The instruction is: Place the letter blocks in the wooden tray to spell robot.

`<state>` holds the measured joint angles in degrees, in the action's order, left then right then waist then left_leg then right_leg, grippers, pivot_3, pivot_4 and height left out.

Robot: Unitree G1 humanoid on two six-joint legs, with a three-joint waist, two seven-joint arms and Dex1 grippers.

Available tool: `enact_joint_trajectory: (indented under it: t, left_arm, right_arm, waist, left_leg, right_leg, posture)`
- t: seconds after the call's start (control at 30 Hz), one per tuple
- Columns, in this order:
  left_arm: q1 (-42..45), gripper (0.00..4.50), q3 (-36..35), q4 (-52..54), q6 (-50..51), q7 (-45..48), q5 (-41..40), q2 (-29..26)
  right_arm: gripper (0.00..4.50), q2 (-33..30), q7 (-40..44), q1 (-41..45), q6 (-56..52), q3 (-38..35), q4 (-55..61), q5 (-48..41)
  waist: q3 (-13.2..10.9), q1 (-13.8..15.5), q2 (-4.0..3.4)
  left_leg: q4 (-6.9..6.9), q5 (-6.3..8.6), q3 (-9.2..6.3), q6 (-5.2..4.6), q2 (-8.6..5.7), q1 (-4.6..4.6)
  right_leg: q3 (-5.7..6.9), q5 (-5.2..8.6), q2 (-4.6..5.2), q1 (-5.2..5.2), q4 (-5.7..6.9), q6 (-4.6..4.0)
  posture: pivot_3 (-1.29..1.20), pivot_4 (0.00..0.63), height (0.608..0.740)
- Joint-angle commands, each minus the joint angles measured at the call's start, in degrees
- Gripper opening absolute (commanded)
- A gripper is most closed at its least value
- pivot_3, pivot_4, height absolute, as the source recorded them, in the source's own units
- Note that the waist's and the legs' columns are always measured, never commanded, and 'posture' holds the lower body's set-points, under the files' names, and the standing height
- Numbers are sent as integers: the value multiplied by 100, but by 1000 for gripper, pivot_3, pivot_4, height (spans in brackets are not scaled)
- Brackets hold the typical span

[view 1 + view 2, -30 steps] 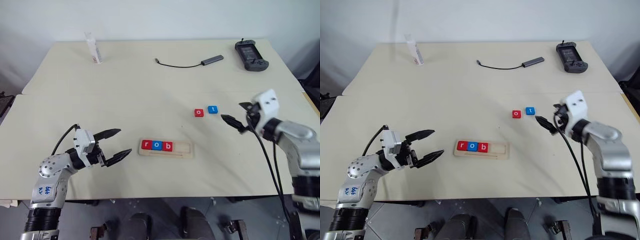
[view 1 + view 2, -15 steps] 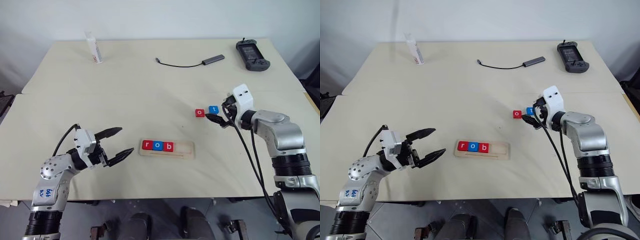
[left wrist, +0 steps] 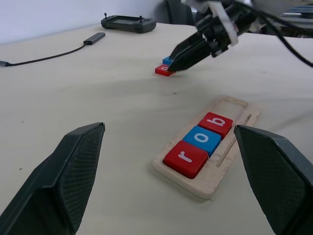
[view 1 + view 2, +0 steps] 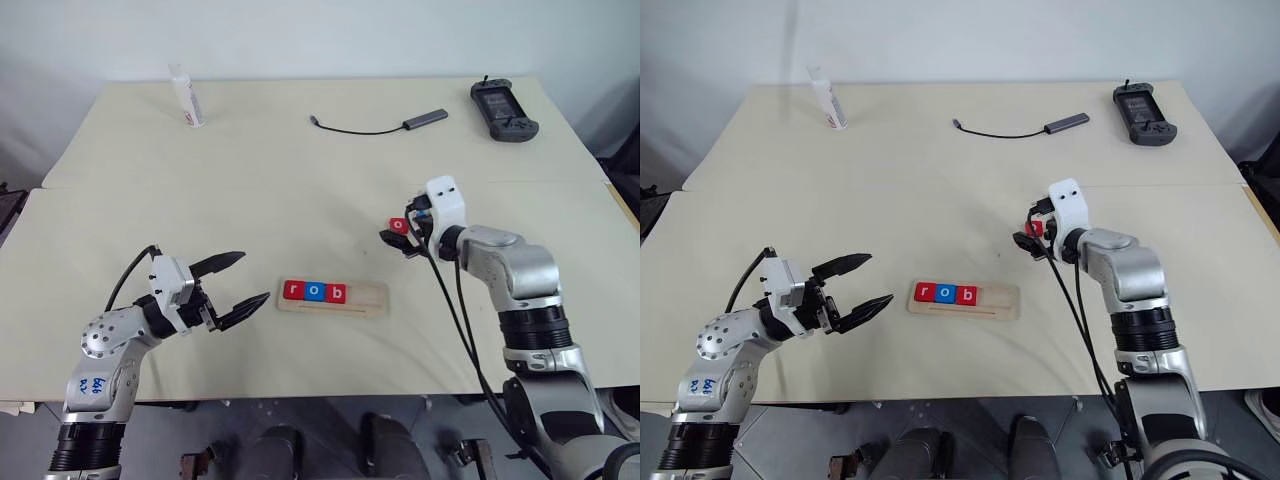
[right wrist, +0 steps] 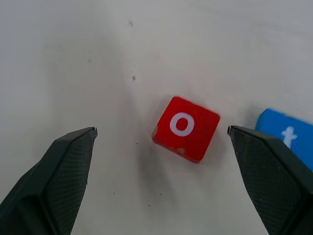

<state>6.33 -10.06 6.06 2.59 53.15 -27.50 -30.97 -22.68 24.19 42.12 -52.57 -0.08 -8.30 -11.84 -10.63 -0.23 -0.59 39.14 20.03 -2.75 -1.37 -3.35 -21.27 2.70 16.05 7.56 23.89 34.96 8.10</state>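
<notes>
The wooden tray lies at the table's front middle, holding the red r, blue o and red b blocks at its left end. A loose red o block lies behind and to the right of the tray, with a blue t block just to its right. My right gripper hovers open over the red o, one finger on each side, apart from it. To the left of the tray my left gripper stands open and empty.
A white tube stands at the back left. A black cable with a grey adapter lies at the back middle, a black controller at the back right. A seam runs across the table.
My right gripper has swung left and down, from right of the blue t to over the red o. The left gripper and the blocks have stayed put.
</notes>
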Motion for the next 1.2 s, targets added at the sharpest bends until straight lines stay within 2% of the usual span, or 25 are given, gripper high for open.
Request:
enact_joint_trajectory:
  t: [0.03,0.23,0.27,0.4,0.57,0.6,0.73,0.87,1.0,1.2]
  left_arm:
    - [-33,4500,-23,223,-27,-29,7,-43]
    - [-100,4500,-59,243,-55,-52,0,-32]
    - [-108,4500,-58,244,-60,-55,-1,-30]
    - [-156,4500,-40,220,-124,-49,6,6]
    - [-141,4500,-18,116,-209,-18,28,42]
    - [-126,4500,-4,71,-233,13,34,50]
    - [-88,4500,74,37,-309,196,-8,94]
    - [15,4500,209,-30,-326,407,-52,149]
    - [232,4500,390,-193,-252,624,-66,201]
    - [566,4500,555,-605,-181,1019,-46,134]
  right_arm:
    - [4493,110,-303,150,125,-63,-66,135]
    - [4493,471,-728,235,174,-163,-314,211]
    - [4315,519,-764,236,156,-173,-335,211]
    - [3268,744,-1093,198,278,-240,-504,300]
    - [1563,810,-1187,98,234,-245,-268,304]
    - [1449,781,-1170,65,191,-258,-136,283]
    - [1449,552,-981,-177,-207,-223,571,191]
    - [1449,169,-827,-750,-1084,-318,2019,-23]
    - [1449,-63,-910,-1512,-2098,-712,3532,-207]
    - [1449,260,-1207,-2377,-3186,-1147,5006,-190]
  waist:
    - [0,-5,0]
    - [0,-22,0]
    - [0,-26,0]
    - [1,-76,0]
    - [1,-136,-1]
    - [1,-137,-1]
    - [1,-121,-1]
    - [1,-82,-1]
    - [1,-8,-1]
    - [1,13,-1]
  left_leg:
    - [0,0,1,0,0,0]
    - [0,0,3,1,1,2]
    - [0,0,3,1,2,2]
    - [0,0,3,1,2,3]
    - [0,-1,3,1,2,5]
    - [0,-1,3,1,2,6]
    - [-2,-1,3,1,2,5]
    - [-2,0,-1,0,-1,0]
    - [-3,0,1,0,1,-1]
    - [-3,0,4,0,0,0]
  right_leg:
    - [0,0,0,1,0,0]
    - [-2,0,-2,2,3,0]
    - [-2,0,-3,2,3,0]
    - [-2,0,-3,2,7,0]
    - [-3,0,-3,2,10,-1]
    - [-3,0,-3,2,10,-1]
    - [-4,1,-2,3,10,-1]
    - [-4,1,1,3,7,-1]
    - [-5,1,-2,5,4,-1]
    - [-10,1,-3,4,4,-1]
  posture:
    - [0,150,740]
    - [0,150,740]
    - [0,150,740]
    - [0,150,740]
    - [0,150,740]
    - [0,150,740]
    - [0,150,740]
    - [0,150,740]
    - [0,150,740]
    - [0,150,740]
